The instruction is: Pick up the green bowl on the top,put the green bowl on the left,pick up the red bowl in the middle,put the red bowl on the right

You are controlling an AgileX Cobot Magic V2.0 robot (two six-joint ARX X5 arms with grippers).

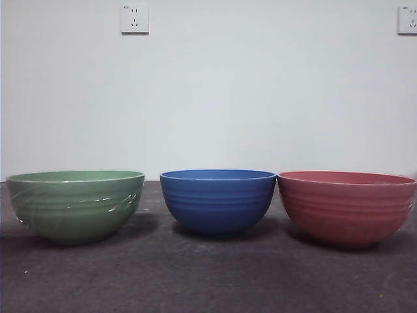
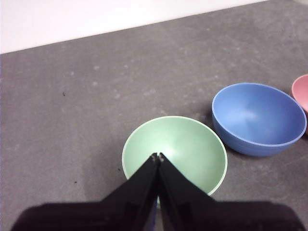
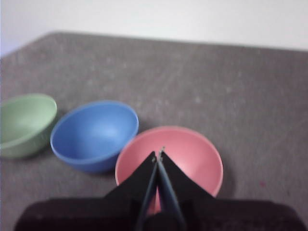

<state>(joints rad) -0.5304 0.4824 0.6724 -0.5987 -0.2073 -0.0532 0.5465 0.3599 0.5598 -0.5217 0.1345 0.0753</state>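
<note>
Three bowls sit in a row on the grey table [image 1: 195, 280]: green bowl [image 1: 75, 205] at the left, blue bowl [image 1: 218, 201] in the middle, red bowl [image 1: 346, 207] at the right, just beside the blue one. I judge both placements done.

Left gripper [image 2: 158, 156] hangs above the green bowl, jaws pressed together, holding nothing. Right gripper [image 3: 158, 155] hangs above the red bowl, likewise pinched closed and empty.

What I'd do: lift both arms straight up, clear of the rims, no sideways drift.

Hard to tell:
- height of either gripper over its bowl; the front view shows no arm.
- whether red touches blue.
- right wrist view is soft.
</note>
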